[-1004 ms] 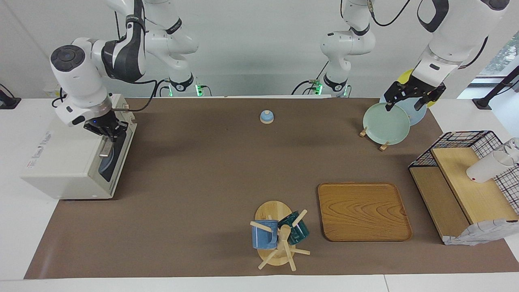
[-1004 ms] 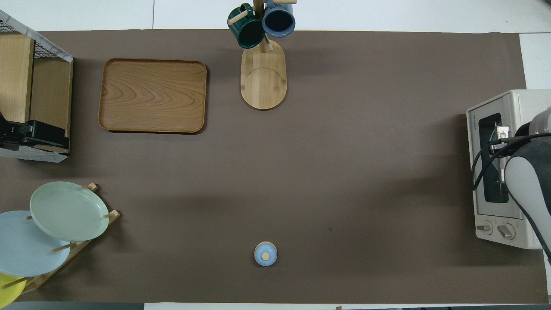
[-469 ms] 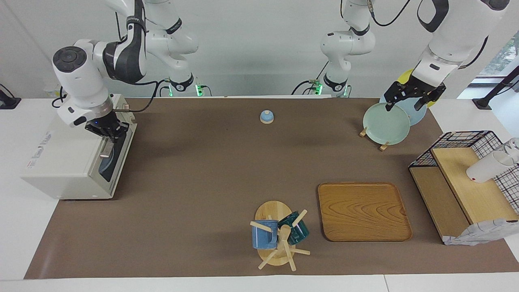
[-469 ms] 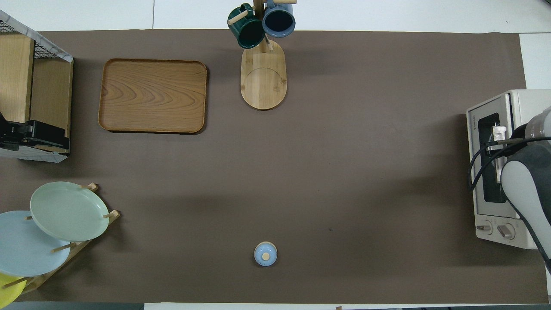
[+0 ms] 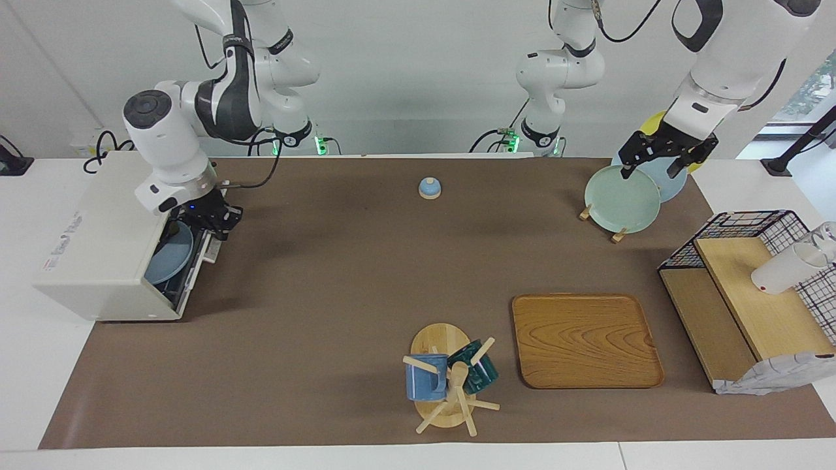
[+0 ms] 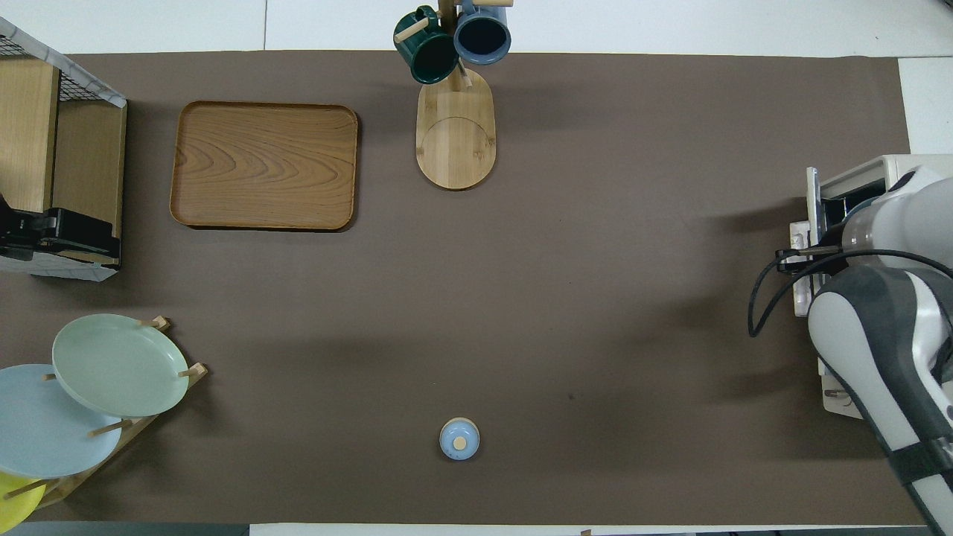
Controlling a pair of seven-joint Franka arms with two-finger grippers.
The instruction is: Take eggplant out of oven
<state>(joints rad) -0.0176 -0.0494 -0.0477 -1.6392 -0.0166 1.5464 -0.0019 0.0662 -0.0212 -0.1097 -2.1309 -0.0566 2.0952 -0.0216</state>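
Observation:
The off-white oven point(image 5: 98, 261) stands at the right arm's end of the table, and its edge shows in the overhead view point(image 6: 893, 167). Its door point(image 5: 194, 269) hangs partly open. My right gripper point(image 5: 217, 219) is shut on the door's handle at the door's top edge. A light blue plate point(image 5: 166, 262) shows inside the oven. A small dark shape lies at the plate's top, just under the gripper. I cannot tell if it is the eggplant. My left gripper point(image 5: 658, 162) waits open over the plate rack.
The plate rack point(image 5: 624, 196) holds green, blue and yellow plates. A small blue lidded pot point(image 5: 429, 188) stands near the robots. A wooden tray point(image 5: 586, 339), a mug tree point(image 5: 447, 382) and a wire shelf point(image 5: 751, 294) stand farther out.
My right gripper has moved away from the oven's front with the handle in it, and the door has swung from nearly shut to partly open. The plate inside now shows. The left arm has not moved.

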